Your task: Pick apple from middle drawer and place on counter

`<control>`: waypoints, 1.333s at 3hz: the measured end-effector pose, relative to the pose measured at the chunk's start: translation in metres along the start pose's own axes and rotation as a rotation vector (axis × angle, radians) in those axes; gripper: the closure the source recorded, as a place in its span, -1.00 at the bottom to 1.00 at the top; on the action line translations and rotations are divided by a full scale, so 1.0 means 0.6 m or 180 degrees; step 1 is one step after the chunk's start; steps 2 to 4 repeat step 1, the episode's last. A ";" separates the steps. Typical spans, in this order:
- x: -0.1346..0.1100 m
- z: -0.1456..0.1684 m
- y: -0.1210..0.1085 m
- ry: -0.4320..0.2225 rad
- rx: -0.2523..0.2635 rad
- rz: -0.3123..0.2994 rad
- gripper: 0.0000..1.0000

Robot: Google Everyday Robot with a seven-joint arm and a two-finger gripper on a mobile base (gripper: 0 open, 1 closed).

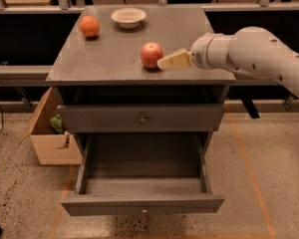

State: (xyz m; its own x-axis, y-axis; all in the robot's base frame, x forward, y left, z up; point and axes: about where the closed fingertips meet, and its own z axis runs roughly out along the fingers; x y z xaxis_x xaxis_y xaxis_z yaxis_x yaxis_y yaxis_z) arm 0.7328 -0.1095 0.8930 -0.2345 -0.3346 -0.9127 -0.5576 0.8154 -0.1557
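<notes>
The red apple (152,55) with a pale patch stands on the grey counter (109,59), near its front right part. My gripper (162,62) reaches in from the right, low over the counter. Its tips lie just right of the apple, and it is open and holds nothing. The middle drawer (142,203), the lowest one, is pulled fully out below the counter, and nothing lies in it.
An orange fruit (89,26) and a white bowl (128,17) sit at the back of the counter. The upper drawer front (142,117) is closed. A cardboard box (50,136) stands on the floor left of the cabinet. A railing runs behind.
</notes>
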 end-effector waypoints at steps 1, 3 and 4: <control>0.000 -0.003 0.000 -0.0002 0.0010 -0.0002 -1.00; 0.000 -0.003 0.000 -0.0002 0.0010 -0.0002 -1.00; 0.000 -0.003 0.000 -0.0002 0.0010 -0.0002 -1.00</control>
